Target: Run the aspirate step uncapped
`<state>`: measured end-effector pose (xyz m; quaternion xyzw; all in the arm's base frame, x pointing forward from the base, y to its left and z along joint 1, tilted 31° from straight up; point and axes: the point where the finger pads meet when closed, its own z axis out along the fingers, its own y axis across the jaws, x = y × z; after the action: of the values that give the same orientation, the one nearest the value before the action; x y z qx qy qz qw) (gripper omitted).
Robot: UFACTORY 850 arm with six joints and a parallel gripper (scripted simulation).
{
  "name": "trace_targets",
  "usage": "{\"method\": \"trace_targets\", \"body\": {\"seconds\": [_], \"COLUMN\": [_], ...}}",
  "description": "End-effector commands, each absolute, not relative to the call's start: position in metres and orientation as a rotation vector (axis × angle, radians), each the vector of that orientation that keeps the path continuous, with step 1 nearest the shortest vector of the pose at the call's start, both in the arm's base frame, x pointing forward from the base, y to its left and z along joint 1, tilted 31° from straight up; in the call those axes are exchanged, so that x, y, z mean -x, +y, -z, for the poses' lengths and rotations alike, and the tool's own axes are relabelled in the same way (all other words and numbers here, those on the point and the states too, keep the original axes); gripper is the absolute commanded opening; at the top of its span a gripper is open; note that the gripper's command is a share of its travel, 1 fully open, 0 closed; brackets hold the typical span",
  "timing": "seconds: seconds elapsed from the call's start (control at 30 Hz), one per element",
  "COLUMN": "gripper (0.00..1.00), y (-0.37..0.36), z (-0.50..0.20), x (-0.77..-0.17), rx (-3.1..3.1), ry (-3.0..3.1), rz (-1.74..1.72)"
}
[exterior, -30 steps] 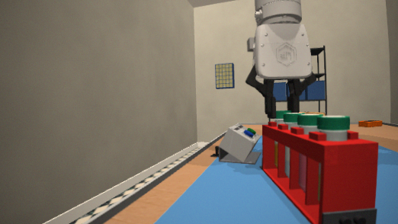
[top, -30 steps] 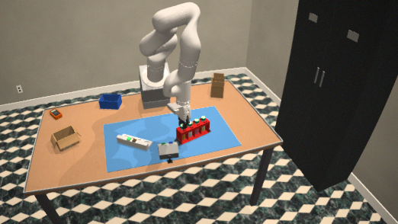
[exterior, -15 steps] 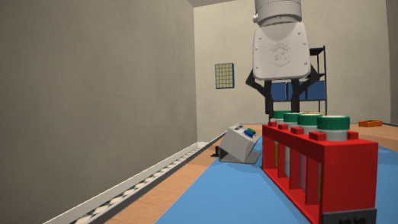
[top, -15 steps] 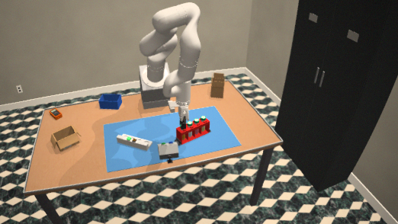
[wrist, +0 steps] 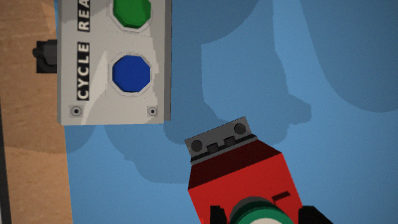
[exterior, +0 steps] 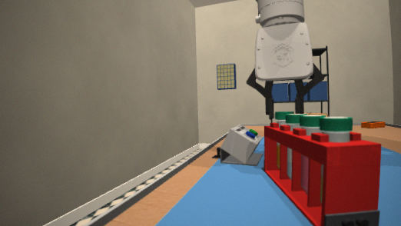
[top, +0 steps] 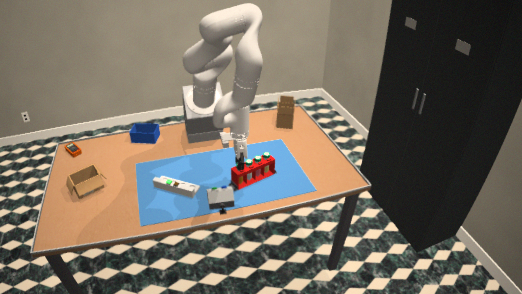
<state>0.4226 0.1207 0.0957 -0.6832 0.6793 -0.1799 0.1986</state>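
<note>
Top view: the arm (top: 247,55) reaches down over the red rack (top: 235,176) (exterior: 353,173) (wrist: 245,175), which stands on the blue mat (top: 150,205) (exterior: 215,196) (wrist: 125,185). The claw (top: 241,166) (exterior: 285,116) (wrist: 264,216) is at tube 4's end of the rack, with 3 caps visible along the rest. The white tray (top: 187,189) lies on the mat, well apart from the rack; a bright green spot and a brown spot show near its middle. The key box (top: 220,198) (exterior: 242,145) (wrist: 100,55) sits between tray and rack, nearer the front edge of the table (top: 327,150).

Exterior view: 4 green caps sit in a row on their tubes. The claw points down at the far one, cap 4 (exterior: 284,114) (wrist: 261,211), its 2 fingers spread, 1 on each side, gripping nothing.

Wrist view: cap 4 lies between the 2 dark fingertips, part cut off by the lower border. The blue key (exterior: 250,134) (wrist: 131,73) and green key (exterior: 253,131) (wrist: 132,11) face up on the box, apart from the rack.
</note>
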Motion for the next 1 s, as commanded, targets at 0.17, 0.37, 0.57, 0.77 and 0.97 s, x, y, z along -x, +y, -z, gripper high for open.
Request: {"method": "trace_targets", "body": {"seconds": [0.17,0.37,0.57,0.77,0.97], "gripper": [0.46,0.46,0.46,0.46,0.0], "y": [0.1208,0.1207,0.1208,0.1208,0.1207], "z": [-0.0968,-0.0967,-0.0968,-0.0968,-0.0967], "x": [-0.4224,-0.4224,-0.4224,-0.4224,-0.4224], "rx": [2.18,2.395,2.525,2.604,2.604], "ry": [1.648,1.395,1.212,1.085,1.085], "rz": [0.582,0.646,0.685,0.709,0.709]}}
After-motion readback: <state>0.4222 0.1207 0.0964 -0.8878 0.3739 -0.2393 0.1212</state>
